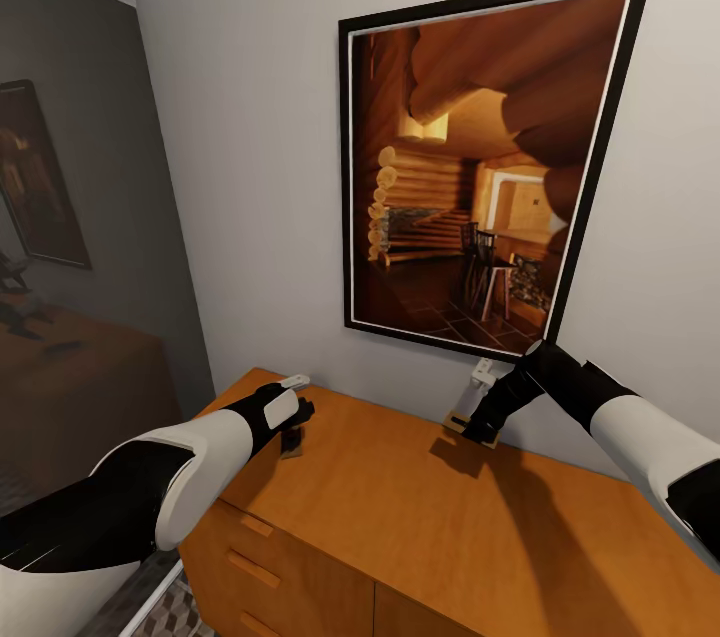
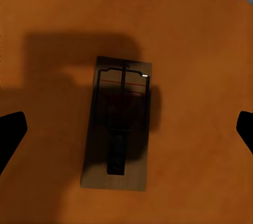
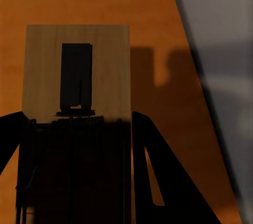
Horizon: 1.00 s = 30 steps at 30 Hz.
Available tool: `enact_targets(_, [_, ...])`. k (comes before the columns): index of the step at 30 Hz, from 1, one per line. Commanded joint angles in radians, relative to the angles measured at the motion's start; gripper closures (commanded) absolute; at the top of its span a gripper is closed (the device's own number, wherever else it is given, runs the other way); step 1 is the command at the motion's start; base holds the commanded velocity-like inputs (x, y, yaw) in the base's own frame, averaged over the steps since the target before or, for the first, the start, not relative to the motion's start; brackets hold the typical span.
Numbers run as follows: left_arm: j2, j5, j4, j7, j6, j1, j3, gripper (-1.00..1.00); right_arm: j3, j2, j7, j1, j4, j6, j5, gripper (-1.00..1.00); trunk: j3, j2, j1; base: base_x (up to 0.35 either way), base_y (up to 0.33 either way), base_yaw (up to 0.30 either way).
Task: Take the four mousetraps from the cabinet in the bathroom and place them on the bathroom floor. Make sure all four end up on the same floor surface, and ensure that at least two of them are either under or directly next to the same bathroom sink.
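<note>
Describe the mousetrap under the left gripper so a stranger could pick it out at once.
Start at the orange-brown cabinet below the framed log-cabin picture. Near its top's left end, a small flat mousetrap lies beneath the left gripper, between the open fingers. Unlike the other mousetrap, clamped in the right gripper by the wall, this one lies free.

1 mousetrap (image 2: 118, 124), brown board with dark metal parts, lying flat mid-frame on orange-brown cabinet top (image 2: 200, 39). 2 dark fingertips (image 2: 11, 132) at left and right edges, spread wide, not touching it.
</note>
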Motion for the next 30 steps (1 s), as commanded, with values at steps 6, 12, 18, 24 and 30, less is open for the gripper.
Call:
enact_targets(6, [-0.001, 0.005, 0.002, 0.003, 0.003, -0.002, -0.009, -1.0, 0.001, -0.001, 0.002, -0.001, -0.003, 0.011, 0.001, 1.0, -0.002, -0.002, 0.0, 0.0, 0.0, 0.0])
enact_targets(12, [-0.001, 0.003, 0.009, -0.001, 0.007, -0.001, -0.012, -1.0, 0.001, -0.001, 0.002, -0.001, -0.003, 0.012, 0.001, 1.0, -0.002, -0.002, 0.0, 0.0, 0.0, 0.0])
enact_targets(18, [-0.001, 0.0, 0.016, 0.001, 0.009, -0.001, -0.013, -1.0, 0.001, -0.001, -0.002, -0.001, -0.003, 0.012, 0.001, 1.0, -0.002, -0.002, 0.0, 0.0, 0.0, 0.0])
enact_targets(24, [-0.001, 0.001, 0.017, 0.001, -0.02, -0.001, -0.013, -1.0, 0.001, -0.001, -0.047, -0.001, -0.003, 0.011, 0.001, 1.0, -0.002, -0.002, 0.0, 0.0, 0.0, 0.0])
enact_targets(30, [-0.001, 0.0, 0.017, 0.014, -0.104, -0.001, -0.013, -1.0, 0.001, 0.0, -0.056, -0.001, -0.003, 0.012, 0.001, 1.0, -0.002, -0.002, 0.0, 0.0, 0.0, 0.0])
